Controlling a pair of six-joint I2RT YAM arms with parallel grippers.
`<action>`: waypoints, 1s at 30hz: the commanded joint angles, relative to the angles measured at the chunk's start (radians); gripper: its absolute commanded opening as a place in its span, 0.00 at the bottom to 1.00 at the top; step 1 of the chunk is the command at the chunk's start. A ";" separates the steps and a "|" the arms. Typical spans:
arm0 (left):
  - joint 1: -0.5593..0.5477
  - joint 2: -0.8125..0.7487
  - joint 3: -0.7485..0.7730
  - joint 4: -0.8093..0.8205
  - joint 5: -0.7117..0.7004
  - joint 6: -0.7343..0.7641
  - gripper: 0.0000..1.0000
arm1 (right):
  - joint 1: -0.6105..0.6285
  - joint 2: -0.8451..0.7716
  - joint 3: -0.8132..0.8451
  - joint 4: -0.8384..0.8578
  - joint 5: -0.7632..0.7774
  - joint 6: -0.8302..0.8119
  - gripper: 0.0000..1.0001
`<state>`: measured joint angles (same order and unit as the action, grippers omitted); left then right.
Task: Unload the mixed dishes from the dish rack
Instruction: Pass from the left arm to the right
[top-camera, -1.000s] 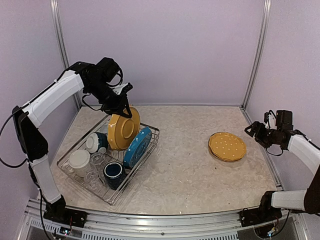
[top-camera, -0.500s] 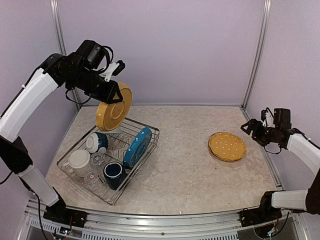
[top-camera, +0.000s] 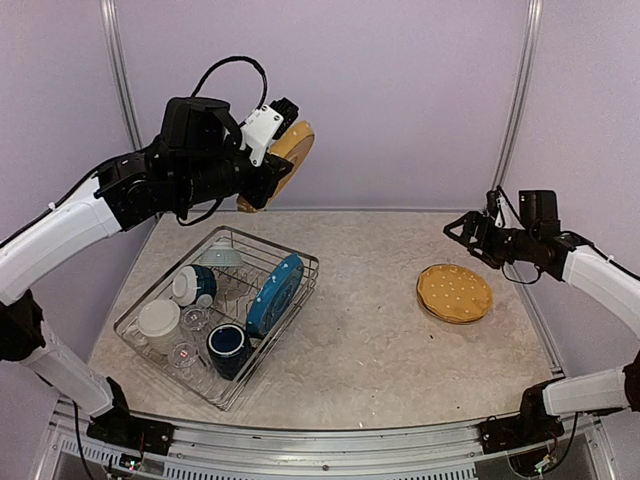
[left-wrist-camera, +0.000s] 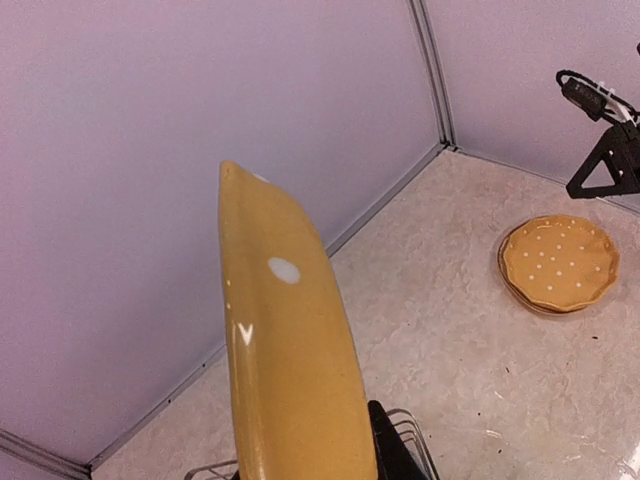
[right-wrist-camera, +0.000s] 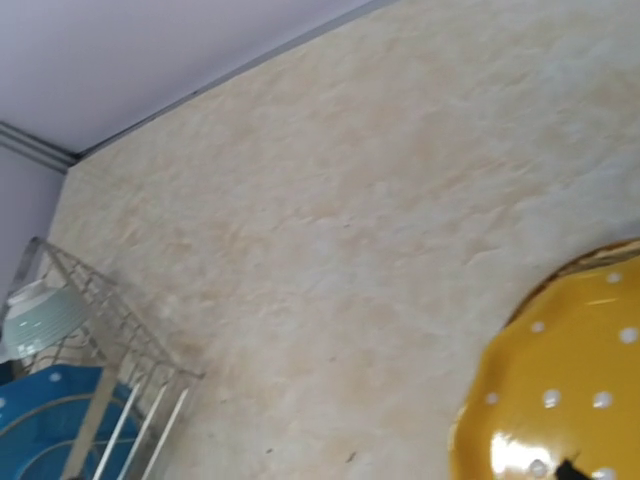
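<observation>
Above dish rack (top-camera: 270, 246), yellow plate (top-camera: 295, 147) held, blue plate (top-camera: 275, 293) below

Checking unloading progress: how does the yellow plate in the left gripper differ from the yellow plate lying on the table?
The held plate is up in the air, clamped by the left gripper; the table plate rests on the table, with no gripper touching it. The held plate is tilted on edge; the table plate lies flat, face up. Both are yellow with white dots.
</observation>
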<state>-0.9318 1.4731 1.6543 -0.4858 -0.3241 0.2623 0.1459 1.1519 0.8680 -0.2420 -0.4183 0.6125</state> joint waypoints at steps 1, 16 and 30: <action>-0.035 0.035 -0.055 0.463 -0.027 0.154 0.00 | 0.024 -0.003 0.038 -0.049 -0.080 0.040 0.99; -0.202 0.356 -0.147 0.927 -0.001 0.678 0.00 | 0.024 -0.027 0.191 -0.323 -0.151 -0.037 0.99; -0.257 0.507 -0.151 1.097 -0.093 0.973 0.00 | 0.085 -0.051 0.207 -0.135 -0.083 0.162 0.97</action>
<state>-1.1782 1.9594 1.4471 0.3862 -0.3637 1.1061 0.1886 1.0805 1.0676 -0.3820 -0.5613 0.7361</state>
